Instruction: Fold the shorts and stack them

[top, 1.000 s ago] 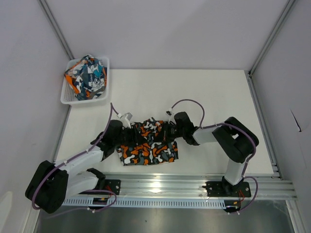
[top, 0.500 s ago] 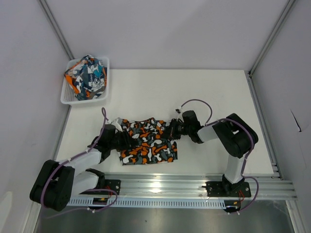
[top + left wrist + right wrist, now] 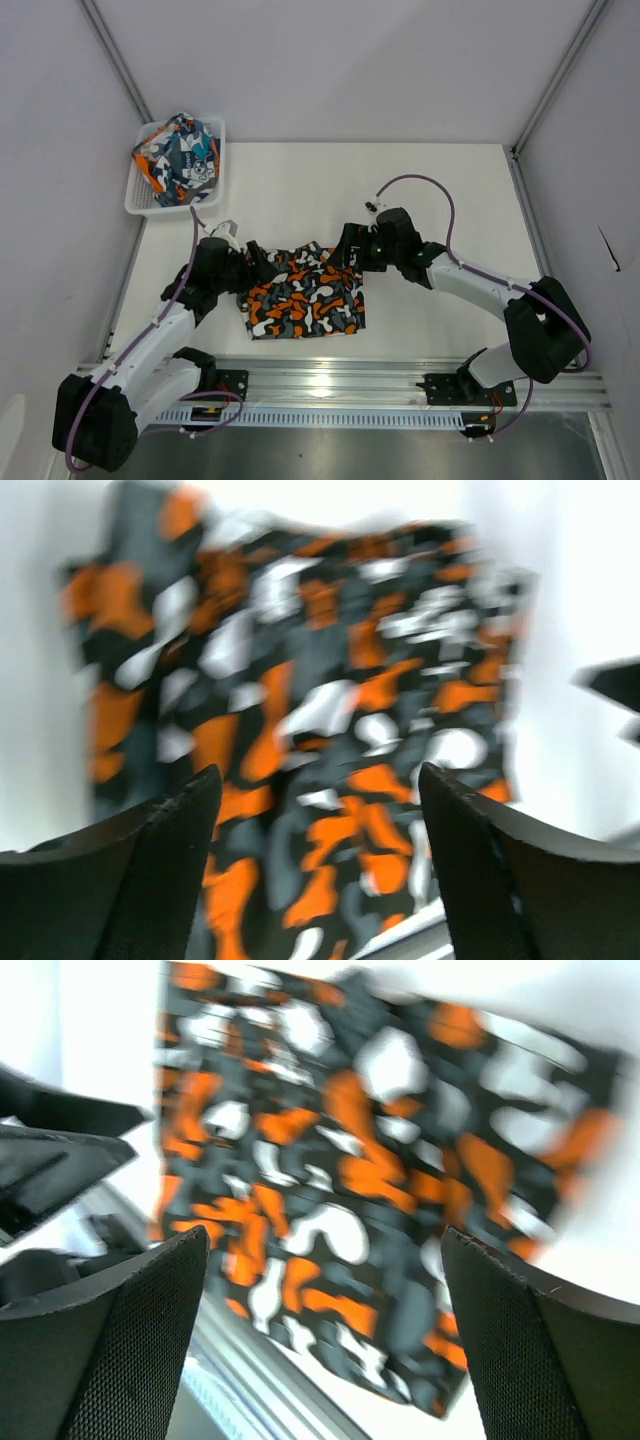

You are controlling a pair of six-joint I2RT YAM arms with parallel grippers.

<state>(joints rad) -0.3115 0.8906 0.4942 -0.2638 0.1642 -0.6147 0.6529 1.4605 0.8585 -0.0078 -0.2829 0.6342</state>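
A white table (image 3: 450, 200) stands between pale walls. Of two shorts, the camouflage shorts (image 3: 305, 300) lie folded at 6 o'clock and the teal shorts (image 3: 180, 155) fill one basket (image 3: 140, 205) at 10 o'clock. The left gripper (image 3: 257, 265) and right gripper (image 3: 345, 250) flank the camouflage shorts, jaws apart and holding nothing.

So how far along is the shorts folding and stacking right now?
Done: the orange, black, grey and white camouflage fabric shorts lie folded on the white table. In hand: nothing; the left fingers and right fingers stand open beside them. To do: the teal, orange and white print shorts sit bunched in the white mesh plastic basket, not yet stacked.
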